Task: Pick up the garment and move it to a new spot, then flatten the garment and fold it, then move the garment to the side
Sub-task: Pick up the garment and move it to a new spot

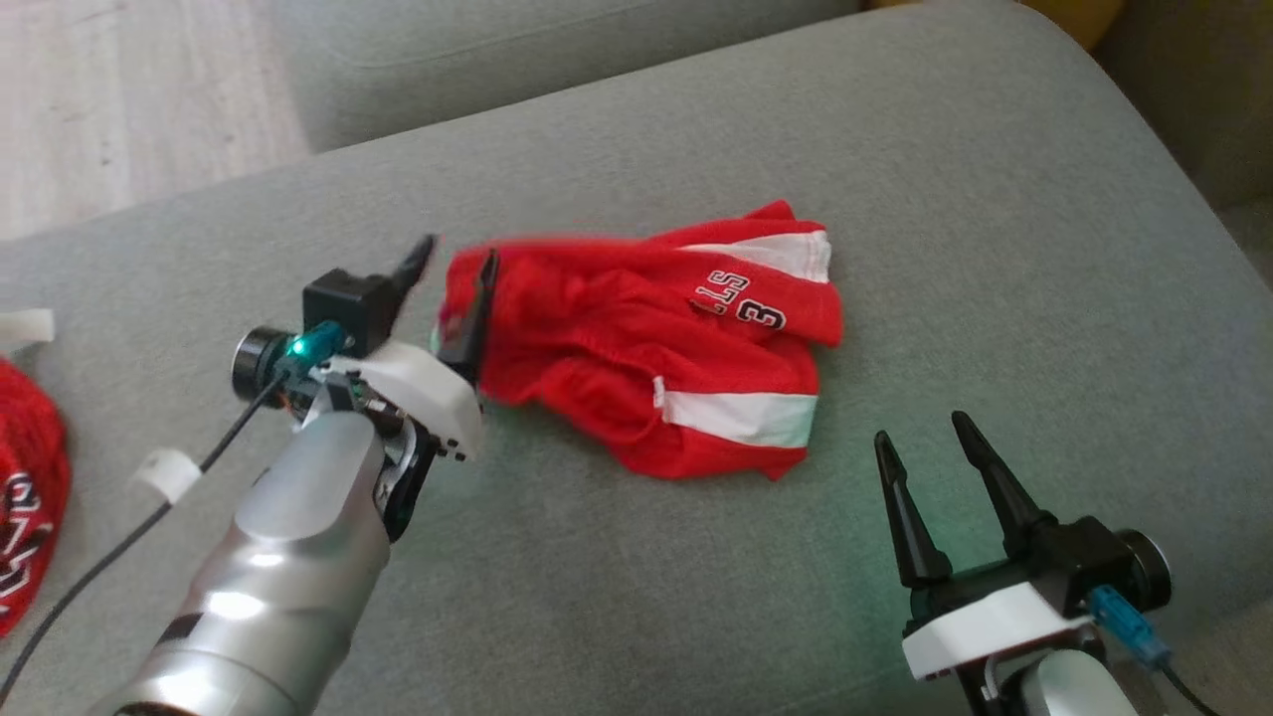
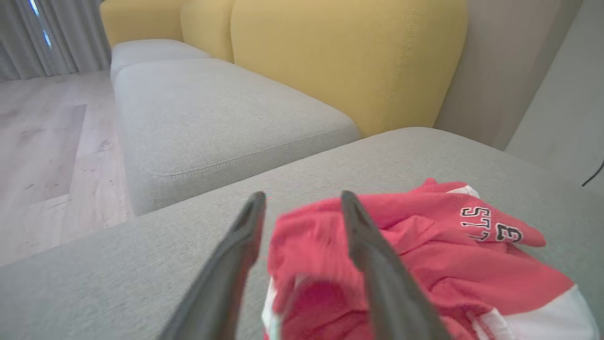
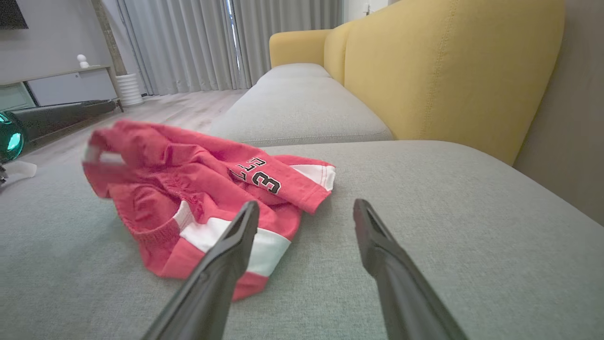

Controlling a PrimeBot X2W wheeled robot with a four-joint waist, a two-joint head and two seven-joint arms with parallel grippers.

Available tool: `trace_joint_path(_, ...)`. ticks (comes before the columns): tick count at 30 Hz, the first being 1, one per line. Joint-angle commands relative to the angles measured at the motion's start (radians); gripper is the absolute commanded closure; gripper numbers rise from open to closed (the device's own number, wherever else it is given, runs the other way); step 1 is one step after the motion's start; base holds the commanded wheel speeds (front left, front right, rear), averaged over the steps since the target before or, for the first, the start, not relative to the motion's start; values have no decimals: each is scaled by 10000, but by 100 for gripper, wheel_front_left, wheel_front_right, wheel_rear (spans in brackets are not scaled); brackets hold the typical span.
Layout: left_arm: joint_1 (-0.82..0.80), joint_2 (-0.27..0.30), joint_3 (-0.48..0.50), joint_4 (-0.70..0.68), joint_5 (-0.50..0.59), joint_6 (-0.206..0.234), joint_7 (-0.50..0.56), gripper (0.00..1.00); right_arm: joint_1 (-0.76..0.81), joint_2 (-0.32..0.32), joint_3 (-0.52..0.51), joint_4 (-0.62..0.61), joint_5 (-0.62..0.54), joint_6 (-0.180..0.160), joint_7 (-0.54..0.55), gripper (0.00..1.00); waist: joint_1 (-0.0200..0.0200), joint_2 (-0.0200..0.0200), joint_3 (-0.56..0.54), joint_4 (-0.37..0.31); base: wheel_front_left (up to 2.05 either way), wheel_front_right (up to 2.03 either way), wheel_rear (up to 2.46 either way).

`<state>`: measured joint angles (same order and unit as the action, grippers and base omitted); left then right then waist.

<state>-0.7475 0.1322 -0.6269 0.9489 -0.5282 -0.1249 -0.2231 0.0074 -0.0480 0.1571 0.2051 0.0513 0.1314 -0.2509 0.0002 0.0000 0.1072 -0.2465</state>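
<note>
Head view: red garment, second garment

I work over a grey sofa seat. A second grey seat lies along the top of the head view, with pale wood floor in the upper left corner. At the left edge lies another red cloth with black-and-white lettering, and a white strip sits just above it. In my right wrist view a yellow backrest rises at the upper right and grey curtains hang at top centre. A low cabinet at the upper left carries a small white figure, and a ribbed white pot stands on the floor beside it.
</note>
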Motion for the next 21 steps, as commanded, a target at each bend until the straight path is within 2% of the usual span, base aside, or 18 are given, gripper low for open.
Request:
trace_joint_path(1,-351,188,350,-216,-35,80,-146,0,-379,-22,196,-268,-64,-7,-109,0,-2,0,-122,124,0,0,0)
trace_joint_path(5,42,63,428,-332,147,392,-353,0,-238,-22,166,-147,-93,-7,-109,0,-2,0,-509,509,0,0,0)
trace_joint_path(8,638,32,780,-979,237,713,-379,0,-69,-22,91,-66,-97,-7,-109,0,-2,0,-889,833,0,0,0)
trace_joint_path(15,3014,190,2203,-4317,1216,1810,-384,0,153,-22,-328,-26,37,-7,-109,0,-2,0,-1436,1673,0,0,0)
trace_joint_path(21,5369,-78,3758,-6801,2095,2092,-385,0,401,-22,-582,13,159,-7,-109,0,-2,0,-1690,2295,0,0,0)
